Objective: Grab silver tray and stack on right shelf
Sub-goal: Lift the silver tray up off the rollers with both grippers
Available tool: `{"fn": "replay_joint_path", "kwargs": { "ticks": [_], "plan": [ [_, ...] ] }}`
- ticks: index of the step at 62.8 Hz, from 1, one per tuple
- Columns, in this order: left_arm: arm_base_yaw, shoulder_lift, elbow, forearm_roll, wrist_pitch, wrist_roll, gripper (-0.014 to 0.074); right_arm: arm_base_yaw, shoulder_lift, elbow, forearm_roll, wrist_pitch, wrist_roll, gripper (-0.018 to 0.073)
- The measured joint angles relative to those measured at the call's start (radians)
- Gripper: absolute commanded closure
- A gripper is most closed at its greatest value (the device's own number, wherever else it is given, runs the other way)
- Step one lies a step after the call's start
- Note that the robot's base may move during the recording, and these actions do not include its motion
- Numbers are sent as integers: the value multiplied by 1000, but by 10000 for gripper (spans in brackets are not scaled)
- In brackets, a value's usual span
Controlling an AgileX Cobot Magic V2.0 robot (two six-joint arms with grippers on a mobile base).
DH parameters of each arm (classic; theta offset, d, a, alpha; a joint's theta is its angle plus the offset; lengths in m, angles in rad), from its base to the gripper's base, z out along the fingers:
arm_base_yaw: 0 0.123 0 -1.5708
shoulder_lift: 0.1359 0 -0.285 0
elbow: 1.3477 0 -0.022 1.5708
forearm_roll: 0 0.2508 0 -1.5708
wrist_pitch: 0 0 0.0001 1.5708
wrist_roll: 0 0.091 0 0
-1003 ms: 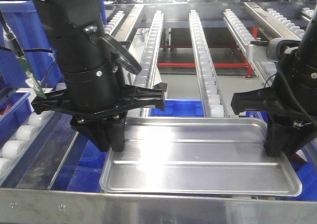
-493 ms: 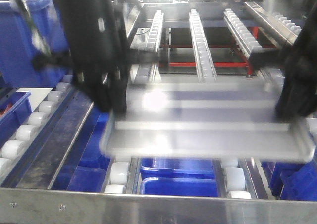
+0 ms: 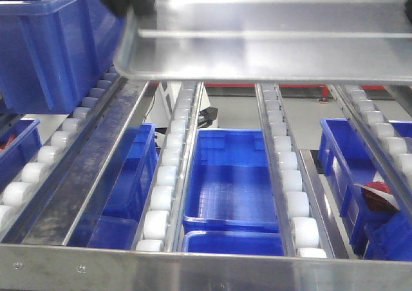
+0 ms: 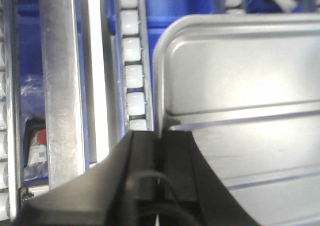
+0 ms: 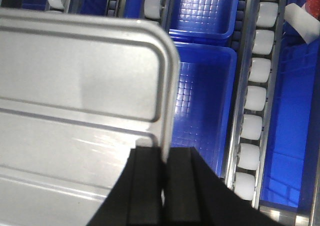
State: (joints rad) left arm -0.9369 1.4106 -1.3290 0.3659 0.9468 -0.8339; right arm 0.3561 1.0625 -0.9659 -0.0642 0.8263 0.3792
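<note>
My left gripper [image 4: 161, 138] and right gripper [image 5: 164, 153] pinch opposite rims of the silver tray [image 3: 270, 46], held above the right shelf [image 3: 206, 272]. I judge it light, stiff and slick, so the rims are the hold.

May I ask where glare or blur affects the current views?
Front view: the tray is slightly blurred, with white glare at its top edge. Left wrist view: a bright glare patch on the tray, and the left gripper is out of focus. Right wrist view: the right gripper is likewise soft.
</note>
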Motion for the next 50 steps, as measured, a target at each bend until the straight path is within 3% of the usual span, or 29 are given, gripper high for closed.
{"fn": "replay_joint_path", "kwargs": {
  "ticks": [50],
  "plan": [
    [-11,-20,0,23,52,-8,689,5,0,-2,34,3,-2,503]
  ]
}}
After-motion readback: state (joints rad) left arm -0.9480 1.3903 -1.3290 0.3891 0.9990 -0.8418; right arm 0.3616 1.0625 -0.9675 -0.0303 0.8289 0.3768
